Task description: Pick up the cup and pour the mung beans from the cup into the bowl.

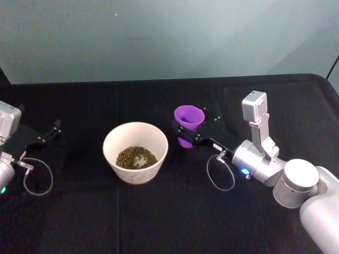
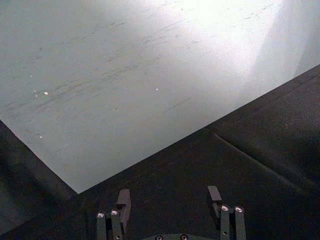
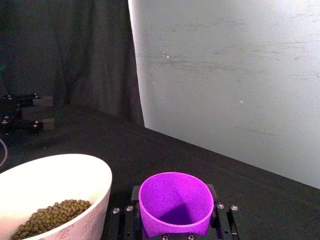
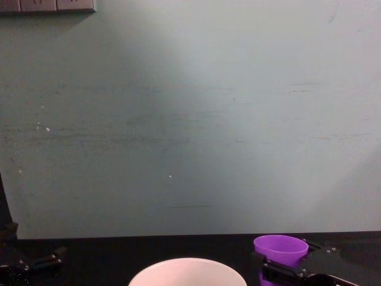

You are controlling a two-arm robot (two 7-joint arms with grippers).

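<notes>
The fingers [image 3: 220, 220] of the right gripper [image 1: 189, 133] are open on the two sides of the cup [image 1: 189, 119], which stands upright, looks empty inside and is just to the right of the bowl [image 1: 135, 152] on the black table [image 1: 159, 211]. The bowl stands near the middle of the table with the mung beans [image 1: 136, 157] lying in its bottom. The left gripper [image 1: 47, 135] rests far at the left edge of the table with its fingers [image 2: 123, 201] spread apart and holding nothing.
</notes>
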